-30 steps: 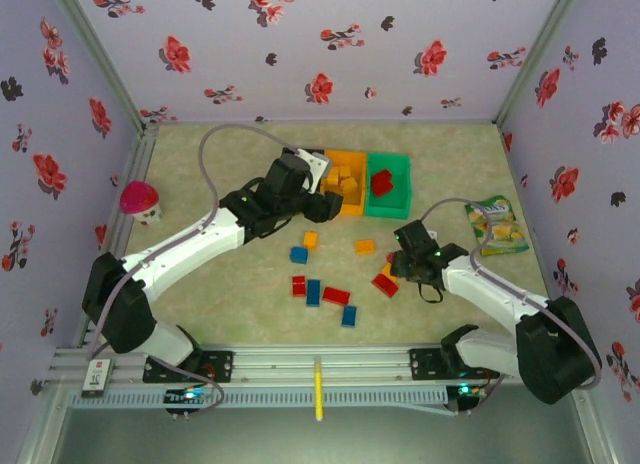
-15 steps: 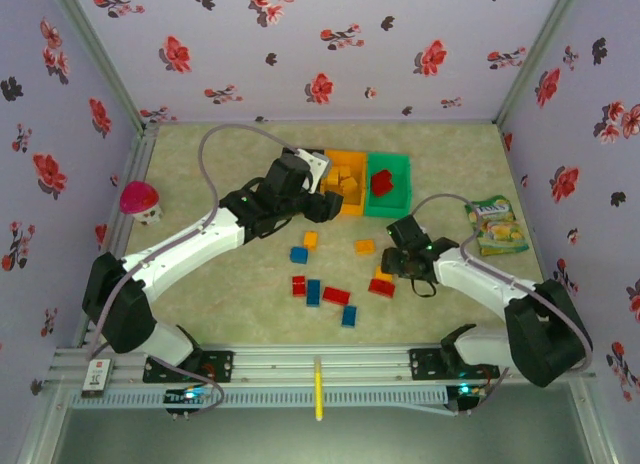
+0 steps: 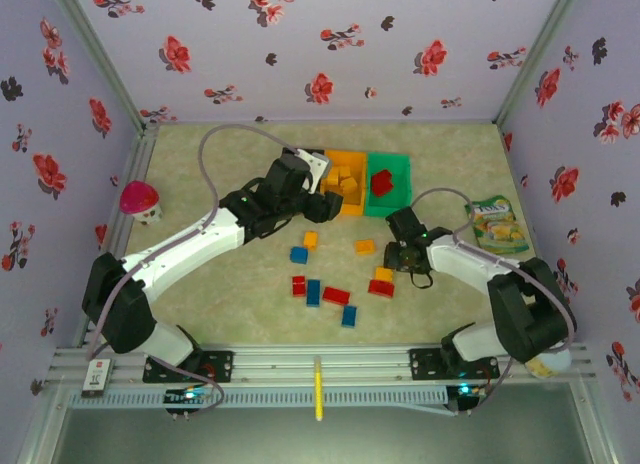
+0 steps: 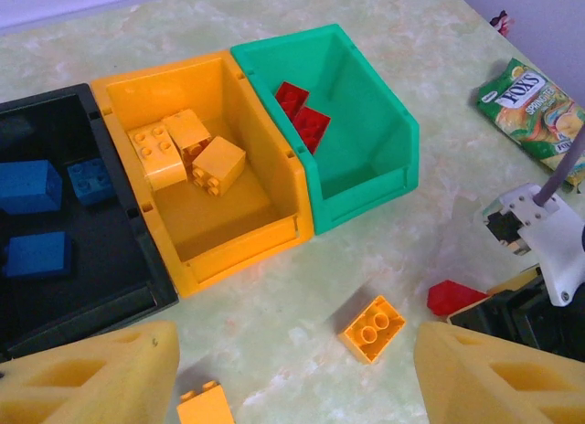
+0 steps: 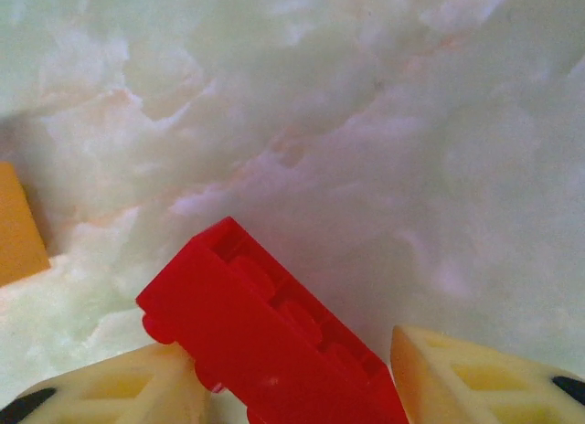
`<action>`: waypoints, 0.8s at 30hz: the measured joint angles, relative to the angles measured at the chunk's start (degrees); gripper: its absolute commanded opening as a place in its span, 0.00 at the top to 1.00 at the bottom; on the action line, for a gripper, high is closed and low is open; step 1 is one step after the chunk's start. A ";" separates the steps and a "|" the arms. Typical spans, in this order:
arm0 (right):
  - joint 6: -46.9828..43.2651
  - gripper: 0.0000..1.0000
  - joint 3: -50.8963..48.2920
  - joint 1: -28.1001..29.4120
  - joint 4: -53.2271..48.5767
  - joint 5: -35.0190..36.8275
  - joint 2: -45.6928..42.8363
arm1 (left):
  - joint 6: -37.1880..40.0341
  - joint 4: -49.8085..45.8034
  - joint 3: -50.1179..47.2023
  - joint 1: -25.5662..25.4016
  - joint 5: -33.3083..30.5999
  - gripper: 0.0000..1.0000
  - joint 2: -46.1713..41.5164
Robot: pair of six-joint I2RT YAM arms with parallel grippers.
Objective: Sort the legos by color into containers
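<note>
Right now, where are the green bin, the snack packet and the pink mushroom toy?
green bin [image 4: 366,200], left wrist view, on its near wall.
snack packet [image 4: 532,110], left wrist view, middle of its front.
pink mushroom toy [image 3: 138,196], top external view, on its pink cap.

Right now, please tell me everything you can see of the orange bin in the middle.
The orange bin is a small open-topped rectangular box of smooth, glossy plastic with a thickened rim. It stands upright on the marbled table, in the middle of a row, with the black bin against one long side and the green bin against the other. Three orange-yellow bricks lie clustered toward one end. The rest of its floor is bare.
</note>
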 measured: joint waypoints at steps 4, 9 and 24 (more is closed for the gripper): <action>-1.14 0.60 1.44 -0.39 0.28 -0.72 0.76 | 0.00 -0.02 -0.11 0.00 -0.24 0.31 -0.48; -2.08 0.70 2.91 -0.63 0.57 -1.42 2.05 | -0.02 -0.04 -0.68 0.00 -0.42 0.31 -0.81; -4.81 0.38 8.26 -7.32 -2.95 -0.55 0.87 | 0.02 -0.55 -1.44 0.00 -1.01 0.31 -2.14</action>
